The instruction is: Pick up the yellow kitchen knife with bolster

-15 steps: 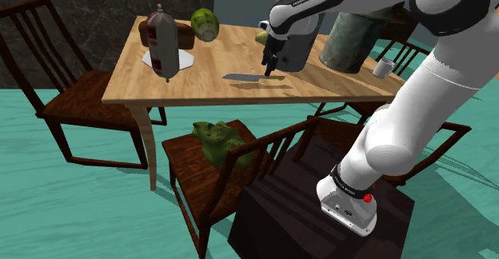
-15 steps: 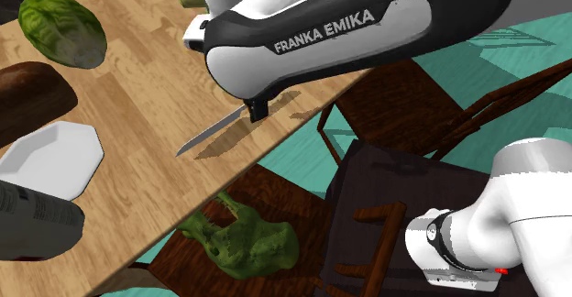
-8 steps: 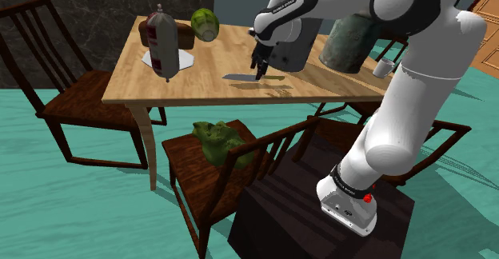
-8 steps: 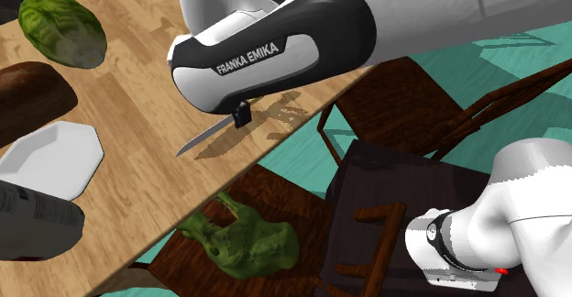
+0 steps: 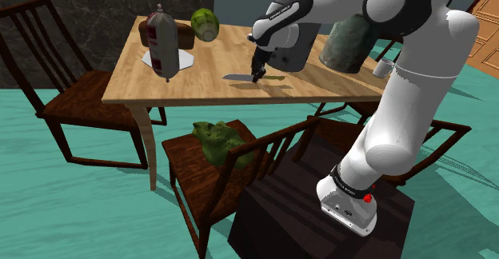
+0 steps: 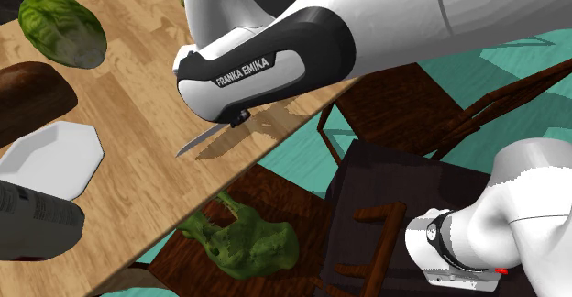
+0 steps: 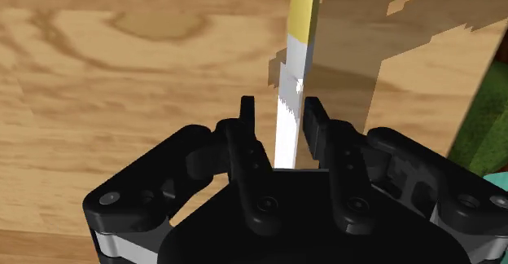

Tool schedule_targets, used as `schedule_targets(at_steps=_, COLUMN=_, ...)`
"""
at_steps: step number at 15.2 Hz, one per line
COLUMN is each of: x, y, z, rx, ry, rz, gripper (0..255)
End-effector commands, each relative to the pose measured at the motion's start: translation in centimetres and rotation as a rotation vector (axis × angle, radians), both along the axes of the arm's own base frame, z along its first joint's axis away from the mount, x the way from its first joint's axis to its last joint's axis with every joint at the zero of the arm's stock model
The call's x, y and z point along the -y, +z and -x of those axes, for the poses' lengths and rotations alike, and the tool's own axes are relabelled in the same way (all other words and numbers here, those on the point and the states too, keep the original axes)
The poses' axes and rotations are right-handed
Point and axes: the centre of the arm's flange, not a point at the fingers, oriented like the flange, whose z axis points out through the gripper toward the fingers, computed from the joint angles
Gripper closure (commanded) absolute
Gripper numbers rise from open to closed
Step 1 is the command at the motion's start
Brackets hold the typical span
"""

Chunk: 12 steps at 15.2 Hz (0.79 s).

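Gripper [image 7: 280, 112] hangs low and open astride the flat-lying knife [image 7: 302, 14], so I expect closing will clamp it.

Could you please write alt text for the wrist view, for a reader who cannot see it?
The black gripper, fingers open, straddles the pale blade of a knife lying on a wooden table. The knife's yellow handle points away from the gripper.
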Motion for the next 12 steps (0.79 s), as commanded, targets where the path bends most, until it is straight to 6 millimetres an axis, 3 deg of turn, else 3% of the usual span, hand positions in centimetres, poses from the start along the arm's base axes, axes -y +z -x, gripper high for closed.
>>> schedule_targets(at_steps=1, x=0.0, y=0.0, z=0.0, rx=0.000, ry=0.000, rz=0.000, gripper=255)
schedule_targets(at_steps=8, x=0.0, y=-0.1, z=0.0, rx=0.000, ry=0.000, rz=0.000, gripper=255)
schedule_targets(at_steps=12, x=0.0, y=2.1, z=0.0, rx=0.000, ry=0.000, rz=0.000, gripper=255)
